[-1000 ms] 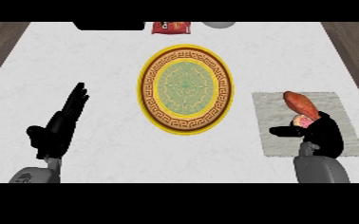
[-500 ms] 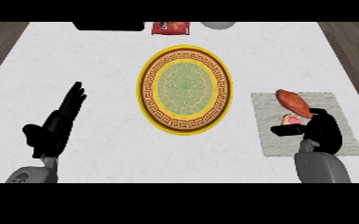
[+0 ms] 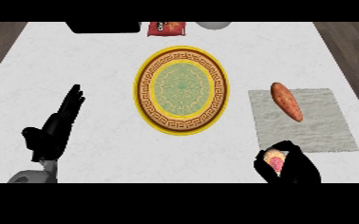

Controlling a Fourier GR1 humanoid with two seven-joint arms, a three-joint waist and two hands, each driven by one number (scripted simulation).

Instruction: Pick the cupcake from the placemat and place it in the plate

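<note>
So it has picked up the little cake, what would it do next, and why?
Probably carry it left and forward toward the plate. The right hand is curled round the cupcake near the placemat's front edge, while the plate sits bare in the counter's middle. The left hand rests open at the left.

Light falls evenly and fairly brightly over the white counter (image 3: 105, 57), with no single source that can be placed. Shadows are faint: only a soft darkening hugs the rim of the plate (image 3: 182, 90), and nothing shows glare. The counter's side edges slant inward toward the top, and the dark objects along the far edge are perhaps too murky to read.
</note>
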